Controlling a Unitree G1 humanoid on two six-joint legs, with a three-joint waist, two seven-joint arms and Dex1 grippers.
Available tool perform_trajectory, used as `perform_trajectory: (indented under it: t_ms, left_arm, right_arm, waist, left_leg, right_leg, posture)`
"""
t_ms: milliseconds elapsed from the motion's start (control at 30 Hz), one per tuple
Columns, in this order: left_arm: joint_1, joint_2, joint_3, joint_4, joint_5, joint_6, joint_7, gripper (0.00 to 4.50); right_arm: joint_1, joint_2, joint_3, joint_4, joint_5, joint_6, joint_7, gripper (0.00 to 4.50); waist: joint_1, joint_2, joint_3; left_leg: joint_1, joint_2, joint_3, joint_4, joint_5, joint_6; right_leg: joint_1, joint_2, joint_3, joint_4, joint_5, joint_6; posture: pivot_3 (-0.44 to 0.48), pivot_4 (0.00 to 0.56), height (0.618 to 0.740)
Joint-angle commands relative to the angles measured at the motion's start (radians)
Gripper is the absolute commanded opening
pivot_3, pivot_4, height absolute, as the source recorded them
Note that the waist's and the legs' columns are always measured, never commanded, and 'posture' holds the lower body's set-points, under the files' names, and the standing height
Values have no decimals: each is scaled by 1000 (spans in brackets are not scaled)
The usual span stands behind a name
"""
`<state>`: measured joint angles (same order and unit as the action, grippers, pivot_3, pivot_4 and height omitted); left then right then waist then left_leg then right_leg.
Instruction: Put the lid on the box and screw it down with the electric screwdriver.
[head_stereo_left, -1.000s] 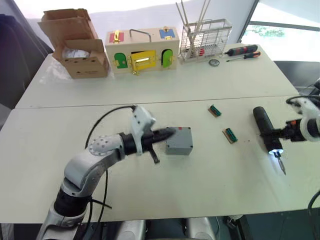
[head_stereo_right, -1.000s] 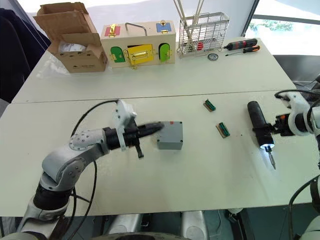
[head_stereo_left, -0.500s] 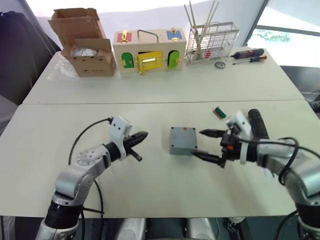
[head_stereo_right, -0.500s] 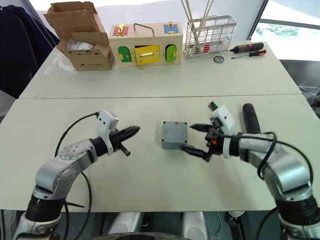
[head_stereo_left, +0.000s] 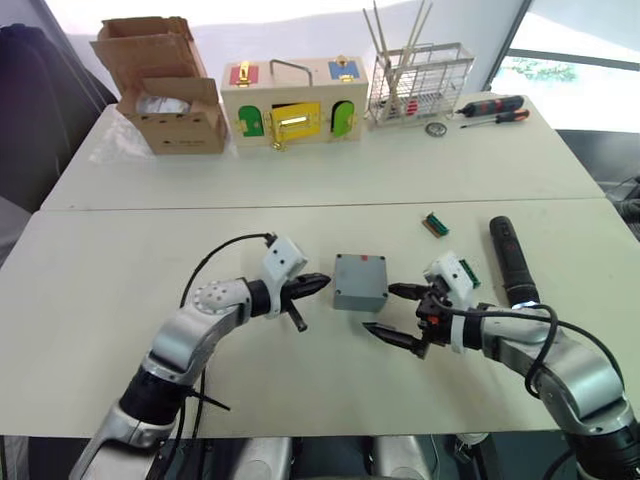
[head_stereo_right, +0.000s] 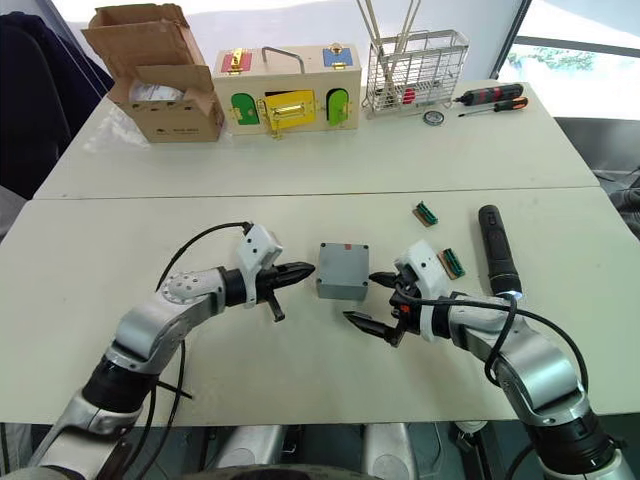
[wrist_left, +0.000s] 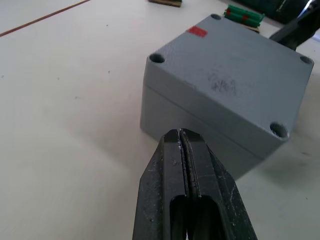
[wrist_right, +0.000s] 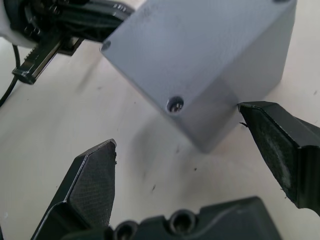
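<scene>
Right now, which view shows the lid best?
The left wrist view: the lid sits closed on the box, with its corner holes and red mark visible. The right wrist view crops one corner; both eye views show it small between the grippers.

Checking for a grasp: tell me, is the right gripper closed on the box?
No, the right gripper is open, its fingers spread beside the box's corner.
</scene>
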<state>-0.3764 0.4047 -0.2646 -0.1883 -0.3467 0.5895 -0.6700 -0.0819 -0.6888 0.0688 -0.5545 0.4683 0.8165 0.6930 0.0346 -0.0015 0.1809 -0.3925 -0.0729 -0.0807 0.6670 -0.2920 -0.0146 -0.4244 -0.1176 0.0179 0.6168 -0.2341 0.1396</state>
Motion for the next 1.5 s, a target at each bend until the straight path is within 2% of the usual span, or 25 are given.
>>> perform_trajectory:
  t_ms: [33, 300, 367, 500, 700, 900, 1133, 1333, 1500]
  left_arm:
    - [-33, -25, -14, 35, 25, -60, -29, 0]
    - [-69, -72, 15, 162, 85, -163, -38, 0]
    - [-71, -65, 33, 180, 102, -174, -25, 0]
    - [-11, -10, 80, 106, 91, -133, -20, 0]
    - [125, 76, 95, -131, -5, 11, -82, 0]
    - [173, 78, 55, -236, -40, 98, -77, 0]
    - [162, 48, 27, -223, -30, 107, -48, 0]
    - [135, 33, 21, -162, 11, 58, -28, 0]
    - [112, 4, 20, -104, 45, 1, -8, 0]
  right_arm:
    - [6, 15, 12, -88, 46, 40, -11, 4433]
    - [16, 3, 1, -154, 81, 103, -32, 4433]
    - [12, -34, -9, -157, 65, 92, -20, 4433]
    - [2, -160, -43, -56, -64, -97, 43, 4433]
    - [-90, -209, -18, 198, -161, -429, 229, 4433]
    - [-281, -155, 79, 486, -239, -657, 397, 4433]
    - [-404, -86, 183, 676, -311, -832, 556, 4433]
    - [-421, -38, 200, 681, -313, -846, 595, 4433]
    - [-347, -57, 181, 570, -290, -760, 592, 4433]
  waist:
    - [0, 0, 0]
    - [2, 0, 0]
    - [2, 0, 0]
    - [-4, 0, 0]
    - [-23, 0, 0]
    - [-27, 0, 0]
    - [-26, 0, 0]
    - [-23, 0, 0]
    - [-22, 0, 0]
  left_leg:
    - [0, 0, 0, 0, 0, 0]
    - [0, 0, 0, 0, 0, 0]
    - [0, 0, 0, 0, 0, 0]
    - [0, -1, 1, 1, 0, 1]
    - [0, 1, 1, 0, 0, 0]
    - [1, 1, 1, 0, 0, 0]
    - [1, 1, 1, 0, 0, 0]
    - [1, 1, 1, 0, 1, -1]
    - [1, 1, 0, 0, 1, -1]
  right_leg:
    - [0, 0, 0, 0, 0, 0]
    - [0, 0, 0, 0, 0, 0]
    - [0, 0, 0, 0, 0, 0]
    - [0, 0, 0, 0, 0, 0]
    - [0, 0, 0, 0, 0, 1]
    - [0, 0, 0, 1, 0, 1]
    - [0, 0, 0, 0, 0, 0]
    - [0, 0, 0, 1, 0, 0]
    - [0, -1, 0, 1, 0, 0]
  posture:
    - [0, 150, 734]
    - [0, 150, 734]
    - [0, 150, 734]
    - [0, 150, 734]
    - [0, 150, 734]
    - [0, 150, 734]
    - [0, 150, 734]
    - [0, 150, 734]
    - [0, 150, 734]
